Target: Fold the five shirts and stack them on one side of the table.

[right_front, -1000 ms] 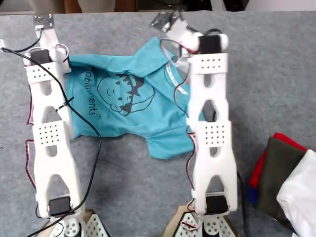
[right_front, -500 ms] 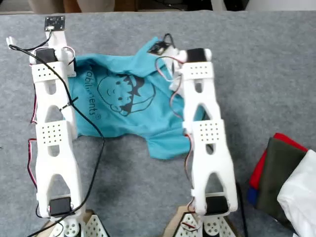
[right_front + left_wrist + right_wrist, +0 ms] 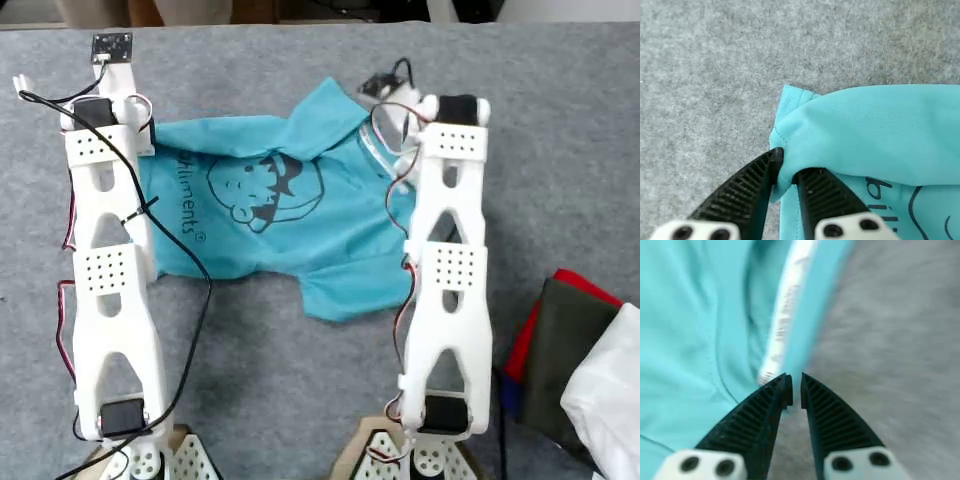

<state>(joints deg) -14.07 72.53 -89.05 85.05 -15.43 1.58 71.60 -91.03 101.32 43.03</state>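
Since the earlier frame the right arm has swung out to its own side, dragging the neckline along, so the teal shirt point(image 3: 270, 220) lies wider and flatter on the grey worktop point(image 3: 560, 150). The right pincer point(image 3: 792, 387) is closed to a sliver on the collar edge, beside the white label strip. The left pincer point(image 3: 785, 166) is clamped on a bunched fold at the opposite end (seemingly a hem corner). Gripped at both ends, the cloth is probably being stretched smooth before folding. It sits between the two arms, towards the far side; a pile of other clothes point(image 3: 575, 350) waits at the near right edge.
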